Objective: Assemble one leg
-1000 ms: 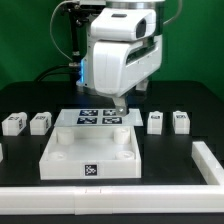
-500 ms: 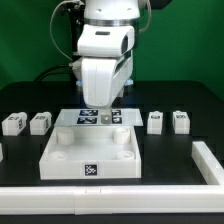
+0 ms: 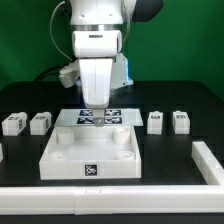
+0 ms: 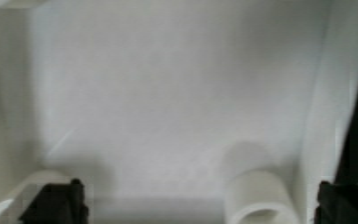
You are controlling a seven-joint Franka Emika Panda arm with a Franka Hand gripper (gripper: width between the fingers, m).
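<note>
Near edge: white rail (image 3: 120, 198) along the counter (image 3: 25, 105) front. Behind it sits the square tabletop (image 3: 60, 158), tray side up, with nothing fitted.

Next row back has four legs, all loose on the counter and well apart from the tabletop. Two are on the exterior view's left, inner left leg (image 3: 39, 122), and two on its right, inner right leg (image 3: 156, 122). The marker board (image 3: 112, 118) lies between the pairs, partly under the arm (image 3: 97, 60).

Fingers (image 4: 51, 205) are wide apart, holding nothing. The wrist view shows only white surface between them, plus a rounded white stub (image 4: 256, 200) I can't identify.

Risk, my read:
- Descending here lands on the tabletop or marker board, not a leg.
- A low sideways move could clip the tabletop wall.
- An off-centre pinch could tip a small leg.

No leg is between the fingers. They hang midway between the pairs, well apart from each.
</note>
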